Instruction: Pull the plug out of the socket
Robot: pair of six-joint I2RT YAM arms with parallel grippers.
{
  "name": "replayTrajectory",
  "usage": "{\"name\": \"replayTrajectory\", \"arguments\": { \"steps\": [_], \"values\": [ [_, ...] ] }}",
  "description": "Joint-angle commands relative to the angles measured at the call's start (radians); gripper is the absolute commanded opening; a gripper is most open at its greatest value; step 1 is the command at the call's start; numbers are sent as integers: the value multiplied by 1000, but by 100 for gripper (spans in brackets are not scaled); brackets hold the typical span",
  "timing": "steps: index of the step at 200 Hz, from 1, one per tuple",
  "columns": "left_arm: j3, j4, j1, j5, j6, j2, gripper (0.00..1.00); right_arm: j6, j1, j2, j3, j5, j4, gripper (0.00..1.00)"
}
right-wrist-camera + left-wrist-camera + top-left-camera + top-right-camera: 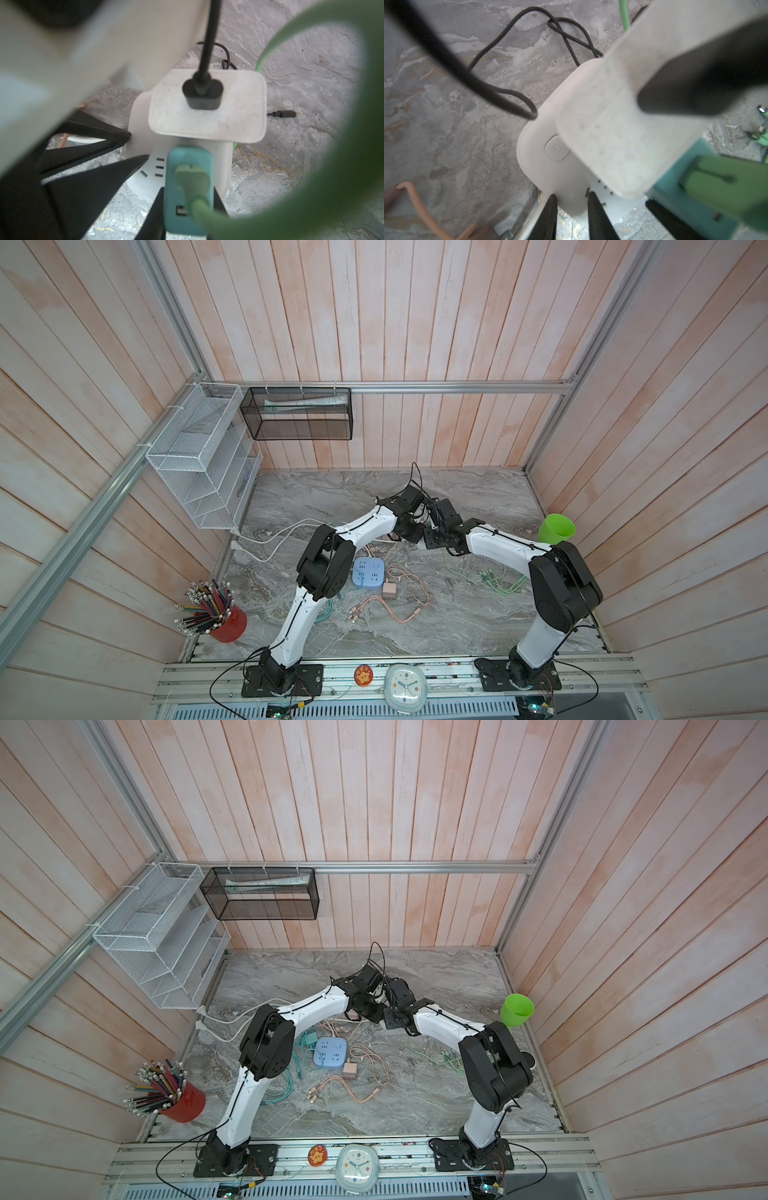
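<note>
In a top view the left pincer (409,531) and right pincer (432,533) meet tip to tip above the bench (457,622), hiding what lies under them. Left wrist view: the left pincer (572,195) is open at the edge of the socket (537,145). Right wrist view: the right pincer (188,190) is clamped on the teal plug (172,164), which stands on the socket between its fingers; an adapter (207,122) sits just beyond
</note>
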Motion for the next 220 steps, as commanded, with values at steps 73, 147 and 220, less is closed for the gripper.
{"name": "replayTrajectory", "arguments": {
  "steps": [73,147,220],
  "values": [
    [-35,-20,-27,74,-12,85,28,-5,32,26,8,-146,82,2],
    [-125,100,22,136,-78,-53,44,7,10,-9,-126,-97,135,2],
    [-175,158,50,134,-102,-102,59,-21,-4,-26,-136,-144,152,2]
  ]
}}
